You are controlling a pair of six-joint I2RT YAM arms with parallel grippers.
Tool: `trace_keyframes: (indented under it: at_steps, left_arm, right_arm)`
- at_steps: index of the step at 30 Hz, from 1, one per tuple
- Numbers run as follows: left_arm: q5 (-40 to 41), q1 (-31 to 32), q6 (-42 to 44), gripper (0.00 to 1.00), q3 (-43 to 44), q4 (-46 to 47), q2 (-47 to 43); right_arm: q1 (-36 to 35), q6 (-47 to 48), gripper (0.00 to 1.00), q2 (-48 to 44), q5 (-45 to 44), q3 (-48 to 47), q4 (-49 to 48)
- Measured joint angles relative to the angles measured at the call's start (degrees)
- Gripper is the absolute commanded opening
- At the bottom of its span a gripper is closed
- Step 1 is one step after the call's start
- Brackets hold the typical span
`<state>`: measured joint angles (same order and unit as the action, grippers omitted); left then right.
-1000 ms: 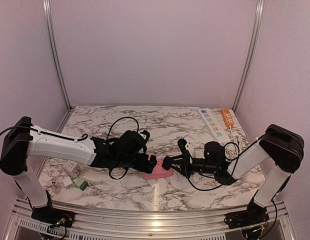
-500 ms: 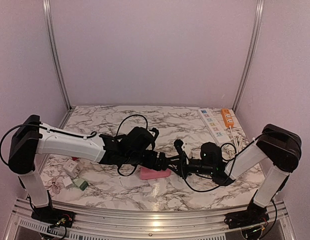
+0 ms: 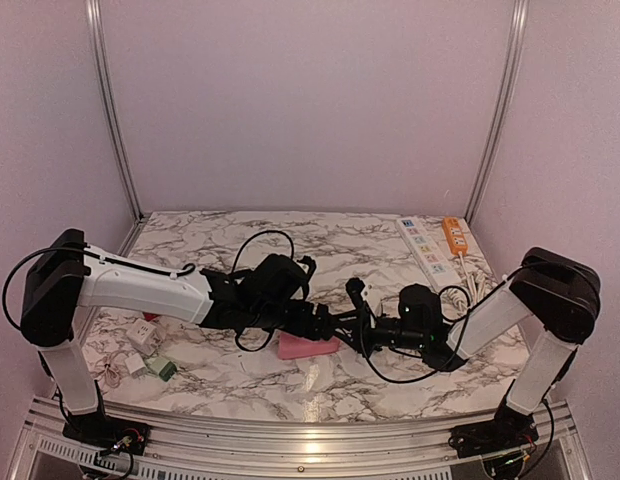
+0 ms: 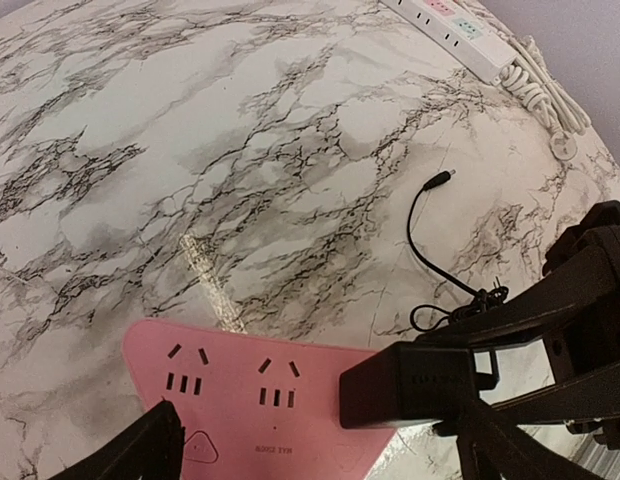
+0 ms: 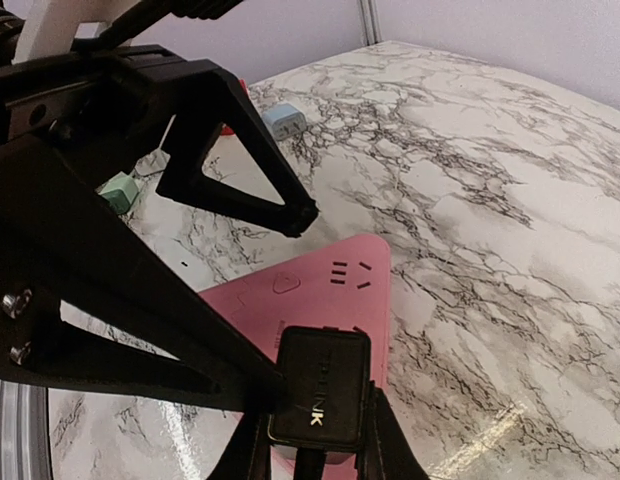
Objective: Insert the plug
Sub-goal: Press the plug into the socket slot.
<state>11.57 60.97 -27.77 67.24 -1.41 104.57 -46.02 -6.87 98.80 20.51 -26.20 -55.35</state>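
**A:** What could go wrong from here?

**B:** Start on the left. The left gripper is spread wide across the pink power strip, with one finger by the strip's left end and the other past the plug at its right end. If it drops or closes crooked, I'd expect it to shove the strip along the marble table. The sockets would then slide out from under the pins.

**A:** And the plug itself?

**B:** The black plug sits over the right end of the strip and hides whatever socket is beneath it. I can't tell whether the pins are lined up, partly in, or only resting on the face. Pressing a misaligned plug down would likely tip it or send the light strip skating off. A thin black cable lies on the marble beyond the strip's right end. It seems to run from the plug, and it could tug the plug sideways.

**A:** The arms look crowded.

**B:** They are. One left finger runs right beside the plug, though I can't say whether it touches. A bump there could twist the plug in its grip.

**A:** So what holds what?

**B:** The left jaws gape wide and grip nothing. The right gripper, at the strip's right end, is clamped tight on the plug's body.
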Motion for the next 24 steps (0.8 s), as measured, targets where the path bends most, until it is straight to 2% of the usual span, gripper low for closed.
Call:
trace_keyframes:
  at_steps: [7, 16, 21, 24]
  left_arm:
    - [-0.6, -1.2, -0.3, 0.95, -2.1, 4.3, -0.2]
    - [-0.6, -2.1, -0.4, 0.95, -2.5, 5.1, -0.2]
    - [-0.7, -2.4, -0.3, 0.91, -2.3, 5.0, 0.0]
    - [-1.2, -2.4, -0.6, 0.86, -2.1, 5.0, 0.5]
  right_arm:
    - [-0.3, 0.1, 0.0, 0.5, 0.0, -0.3, -0.4]
    - [-0.4, 0.1, 0.0, 1.2, 0.0, -0.4, -1.4]
    - [-0.6, 0.1, 0.0, 1.6, 0.0, -0.9, -1.4]
    - [-0.7, 0.1, 0.0, 1.7, 0.0, -1.0, -1.0]
